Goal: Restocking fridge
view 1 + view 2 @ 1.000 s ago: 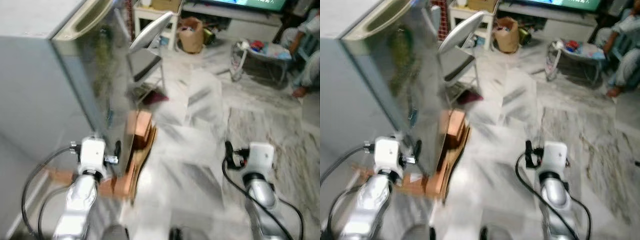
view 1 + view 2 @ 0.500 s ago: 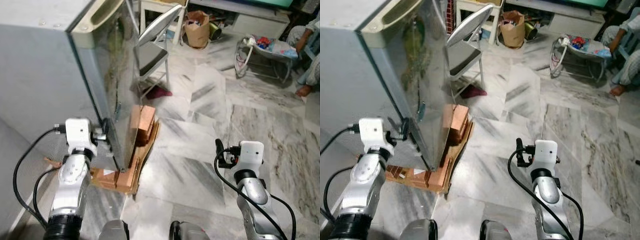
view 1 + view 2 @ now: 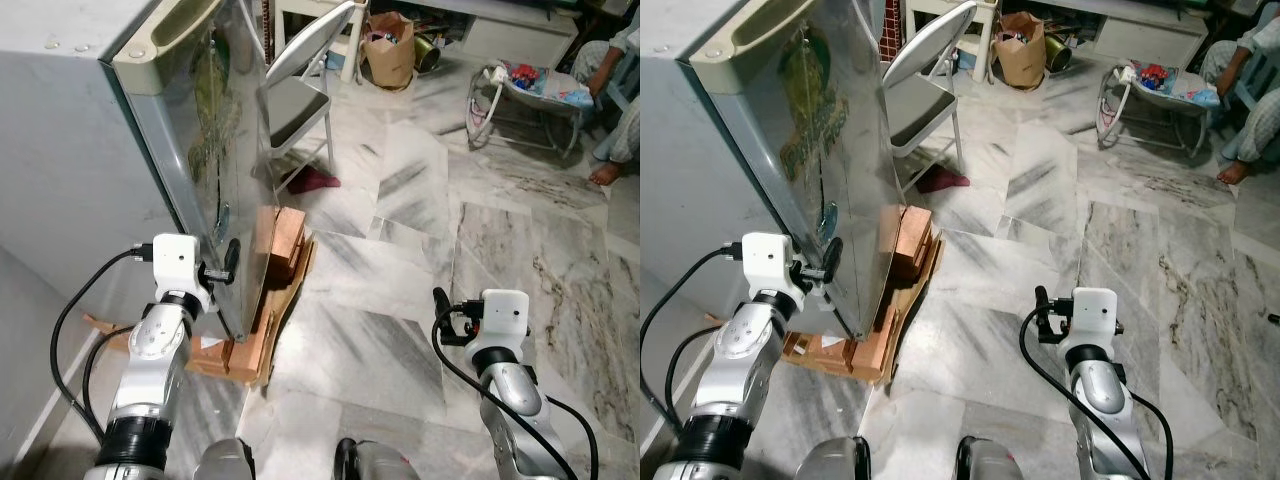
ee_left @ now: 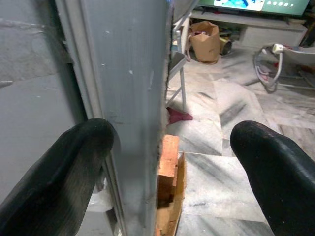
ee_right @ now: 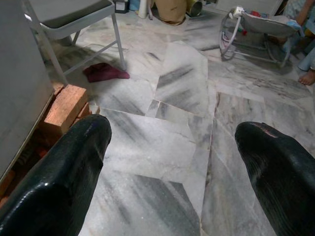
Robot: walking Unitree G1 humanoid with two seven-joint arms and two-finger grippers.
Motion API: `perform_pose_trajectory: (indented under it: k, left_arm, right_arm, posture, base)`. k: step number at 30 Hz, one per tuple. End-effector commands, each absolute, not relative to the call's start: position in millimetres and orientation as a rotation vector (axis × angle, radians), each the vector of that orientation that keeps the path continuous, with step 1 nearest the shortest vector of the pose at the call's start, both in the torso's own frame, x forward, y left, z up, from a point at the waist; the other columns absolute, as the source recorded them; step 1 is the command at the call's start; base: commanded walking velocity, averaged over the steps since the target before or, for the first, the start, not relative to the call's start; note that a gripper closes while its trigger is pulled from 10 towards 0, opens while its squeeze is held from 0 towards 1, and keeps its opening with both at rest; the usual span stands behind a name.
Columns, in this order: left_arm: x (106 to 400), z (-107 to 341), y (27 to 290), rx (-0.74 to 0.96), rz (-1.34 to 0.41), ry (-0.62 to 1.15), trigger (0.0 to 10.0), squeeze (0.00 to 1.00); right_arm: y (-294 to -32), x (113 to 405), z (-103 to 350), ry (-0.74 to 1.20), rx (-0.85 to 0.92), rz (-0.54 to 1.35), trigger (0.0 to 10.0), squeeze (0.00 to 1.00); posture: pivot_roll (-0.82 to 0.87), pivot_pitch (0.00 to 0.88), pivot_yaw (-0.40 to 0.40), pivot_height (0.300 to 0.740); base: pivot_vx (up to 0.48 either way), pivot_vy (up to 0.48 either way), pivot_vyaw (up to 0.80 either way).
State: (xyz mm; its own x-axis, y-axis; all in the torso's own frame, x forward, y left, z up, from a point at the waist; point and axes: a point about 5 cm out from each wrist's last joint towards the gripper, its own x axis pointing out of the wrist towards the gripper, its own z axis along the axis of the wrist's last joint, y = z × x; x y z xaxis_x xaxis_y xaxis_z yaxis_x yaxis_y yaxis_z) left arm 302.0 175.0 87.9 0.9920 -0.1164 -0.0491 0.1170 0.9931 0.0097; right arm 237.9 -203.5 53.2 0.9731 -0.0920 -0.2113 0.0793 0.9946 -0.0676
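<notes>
The grey fridge (image 3: 80, 150) stands at my left, its glossy door (image 3: 215, 150) facing the room. My left gripper (image 4: 167, 142) is open at the lower part of the door. In the left wrist view the door's edge (image 4: 147, 98) runs between the two black fingers, and one finger (image 3: 232, 257) shows in front of the door face. My right gripper (image 5: 172, 147) hangs open over the marble floor (image 3: 400, 290), holding nothing.
Wooden blocks on cardboard (image 3: 275, 235) prop the fridge's base. A grey folding chair (image 3: 300, 90) stands just beyond the door, with a maroon cloth (image 3: 312, 180) under it. Farther off are a brown paper bag (image 3: 392, 55), a baby bouncer (image 3: 530, 85) and a seated person (image 3: 615, 70).
The camera has shifted and the blur has cleared. My left gripper has moved a little right along the door's lower edge; a finger now lies in front of the door face.
</notes>
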Motion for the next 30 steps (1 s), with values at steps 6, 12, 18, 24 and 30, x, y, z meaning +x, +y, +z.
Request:
perform_pose_trajectory:
  k: [6,12,18,24,30]
  left_arm:
    - [320,97,174,0.072,-0.120,0.015,10.0,0.00]
    - [334,121,142,0.072,-0.259,-0.064,10.0,0.00]
    - [306,145,52,0.078,-0.686,-0.175,10.0,0.00]
    - [278,169,-8,0.000,-0.928,-0.256,10.0,0.00]
    - [303,160,34,0.012,-0.694,-0.215,10.0,0.00]
  right_arm:
    - [-208,230,55,0.219,-0.066,-0.091,10.0,0.00]
    - [-221,208,45,0.278,-0.107,-0.095,10.0,0.00]
    - [-229,193,38,0.321,-0.132,-0.099,10.0,0.00]
    - [-225,190,36,0.321,-0.136,-0.084,10.0,0.00]
    - [-226,188,33,0.320,-0.128,-0.082,10.0,0.00]
  posture:
    - [0.04,0.128,-0.061,0.740]
    - [0.04,0.129,-0.059,0.740]
    - [0.04,0.128,-0.059,0.740]
    - [0.02,0.124,-0.057,0.740]
    - [0.03,0.122,-0.053,0.740]
  base:
    - [0.000,0.000,0.00]
    - [0.000,0.000,0.00]
    - [0.000,0.000,0.00]
    - [0.000,0.000,0.00]
    - [0.000,0.000,0.00]
